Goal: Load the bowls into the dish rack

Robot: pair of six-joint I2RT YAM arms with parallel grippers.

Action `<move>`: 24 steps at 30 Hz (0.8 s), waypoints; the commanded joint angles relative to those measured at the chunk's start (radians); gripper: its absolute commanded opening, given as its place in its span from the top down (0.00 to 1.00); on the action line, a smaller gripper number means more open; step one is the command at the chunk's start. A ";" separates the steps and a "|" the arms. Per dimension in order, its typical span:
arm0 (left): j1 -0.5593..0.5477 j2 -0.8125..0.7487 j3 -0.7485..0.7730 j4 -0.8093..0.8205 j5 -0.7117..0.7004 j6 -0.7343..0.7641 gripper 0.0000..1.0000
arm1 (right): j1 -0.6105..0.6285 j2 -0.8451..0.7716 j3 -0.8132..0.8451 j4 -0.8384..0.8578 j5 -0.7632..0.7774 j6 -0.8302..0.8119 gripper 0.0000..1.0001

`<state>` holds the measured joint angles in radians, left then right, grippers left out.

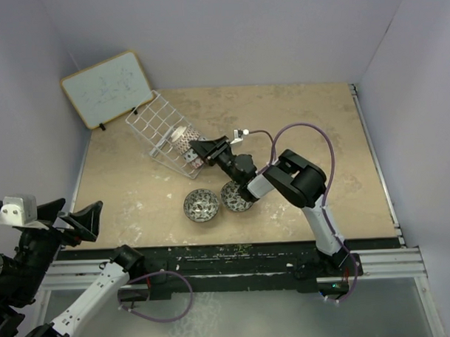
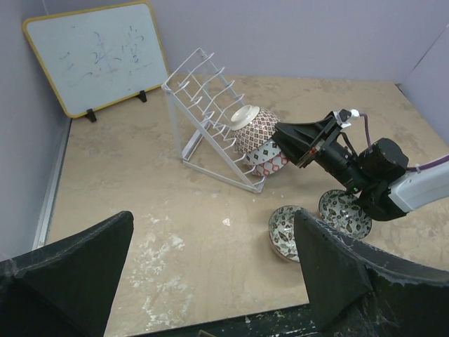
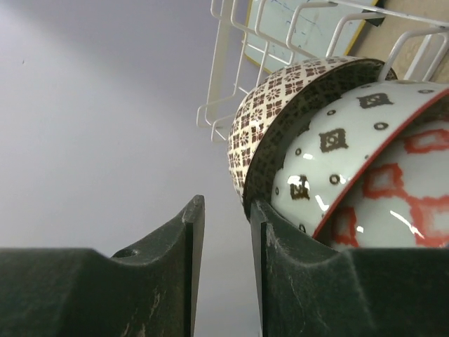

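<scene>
**Three bowls in the rack, two on the counter**

Nearest you, over the near left corner, your left gripper [image 1: 70,217] hangs above the counter [image 1: 138,208]. Its fingers [image 2: 77,274] are spread wide with nothing between them.

A little in from the middle of the near edge, two bowls sit upright just beside each other. The left bowl [image 1: 201,205] shows a dark grey-and-white patterned inside. The right bowl [image 1: 237,196] lies partly under your right arm [image 1: 303,182].

That arm reaches from the near right corner across the middle of the counter toward the far left. Your right gripper [image 1: 197,149] sits at the lower end of the dish rack [image 2: 203,98]. Its fingers [image 3: 175,274] are drawn almost together, with only a slim gap between them and nothing in that gap. In the right wrist view one fingertip lies right by the rim of the brown-patterned bowl [image 3: 270,105]. You cannot tell from these views whether it touches.

The dish rack is a white wire grid that stands tilted in the left half of the counter, toward the far edge, with its top leaning toward the far left corner. Three bowls stand on edge at its lower right end, nested one against the next. The brown-patterned bowl is deepest in the rack. The white bowl with dark squares [image 3: 337,144] comes next, and the red-patterned bowl [image 3: 400,200] is outermost.

Beyond the rack, in the far left corner, a wood-framed whiteboard [image 1: 107,87] leans against the wall.
</scene>
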<state>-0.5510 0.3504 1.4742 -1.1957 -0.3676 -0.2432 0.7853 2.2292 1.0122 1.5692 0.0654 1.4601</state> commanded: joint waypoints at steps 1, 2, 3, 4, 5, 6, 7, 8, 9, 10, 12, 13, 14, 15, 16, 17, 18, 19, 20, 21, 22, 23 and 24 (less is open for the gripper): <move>-0.003 0.009 0.002 0.051 -0.007 -0.008 0.01 | 0.007 -0.086 -0.051 0.359 0.011 0.021 0.64; -0.003 0.008 0.002 0.057 -0.008 -0.009 0.01 | 0.007 -0.087 -0.062 0.360 0.014 0.024 0.64; -0.003 0.008 0.003 0.061 -0.009 -0.011 0.01 | 0.007 -0.088 -0.072 0.361 0.018 0.027 0.63; -0.003 0.008 0.004 0.061 -0.011 -0.011 0.01 | 0.007 -0.090 -0.082 0.361 0.021 0.030 0.63; -0.002 0.009 0.004 0.062 -0.013 -0.011 0.01 | 0.006 -0.092 -0.092 0.361 0.023 0.033 0.63; -0.003 0.010 0.005 0.062 -0.014 -0.011 0.01 | 0.007 -0.095 -0.101 0.361 0.026 0.034 0.63; -0.003 0.010 0.006 0.062 -0.016 -0.011 0.01 | 0.007 -0.101 -0.110 0.361 0.028 0.034 0.63; -0.003 0.009 0.008 0.060 -0.017 -0.012 0.01 | 0.007 -0.106 -0.120 0.361 0.029 0.034 0.63; -0.002 0.009 0.009 0.058 -0.019 -0.012 0.01 | 0.006 -0.116 -0.130 0.361 0.030 0.032 0.63; -0.003 0.009 0.011 0.058 -0.021 -0.014 0.01 | 0.006 -0.128 -0.140 0.361 0.027 0.027 0.63; -0.002 0.006 0.013 0.058 -0.027 -0.016 0.01 | 0.006 -0.152 -0.159 0.359 0.015 0.015 0.62; -0.003 0.006 0.014 0.059 -0.030 -0.018 0.01 | 0.006 -0.163 -0.169 0.359 0.008 0.014 0.61; -0.003 0.004 0.014 0.059 -0.034 -0.019 0.01 | 0.006 -0.175 -0.182 0.359 0.004 0.013 0.60; -0.003 0.004 0.014 0.058 -0.036 -0.020 0.01 | 0.006 -0.188 -0.202 0.359 0.000 0.013 0.59; -0.003 0.003 0.014 0.058 -0.039 -0.021 0.01 | 0.006 -0.201 -0.222 0.357 0.000 0.013 0.58; -0.003 0.003 0.014 0.058 -0.038 -0.023 0.01 | 0.008 -0.217 -0.245 0.355 0.003 0.014 0.58; -0.003 0.002 0.014 0.059 -0.037 -0.024 0.01 | 0.008 -0.232 -0.266 0.351 0.005 0.014 0.58; -0.003 0.003 0.015 0.058 -0.035 -0.024 0.01 | 0.008 -0.247 -0.288 0.350 0.001 0.013 0.58; -0.003 0.004 0.015 0.056 -0.032 -0.025 0.01 | 0.008 -0.264 -0.312 0.347 -0.009 0.012 0.58; -0.003 0.007 0.015 0.055 -0.029 -0.025 0.01 | 0.008 -0.281 -0.330 0.331 -0.024 0.011 0.58; -0.003 0.010 0.015 0.052 -0.027 -0.025 0.01 | 0.009 -0.301 -0.348 0.309 -0.038 0.007 0.58; -0.003 0.013 0.016 0.044 -0.025 -0.025 0.01 | 0.012 -0.323 -0.367 0.272 -0.052 -0.003 0.58; -0.003 0.015 0.014 0.040 -0.024 -0.026 0.01 | 0.017 -0.357 -0.383 0.226 -0.064 -0.020 0.58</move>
<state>-0.5510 0.3504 1.4746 -1.1721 -0.3893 -0.2520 0.7876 1.9717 0.6804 1.5917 0.0505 1.4796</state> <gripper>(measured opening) 0.990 0.417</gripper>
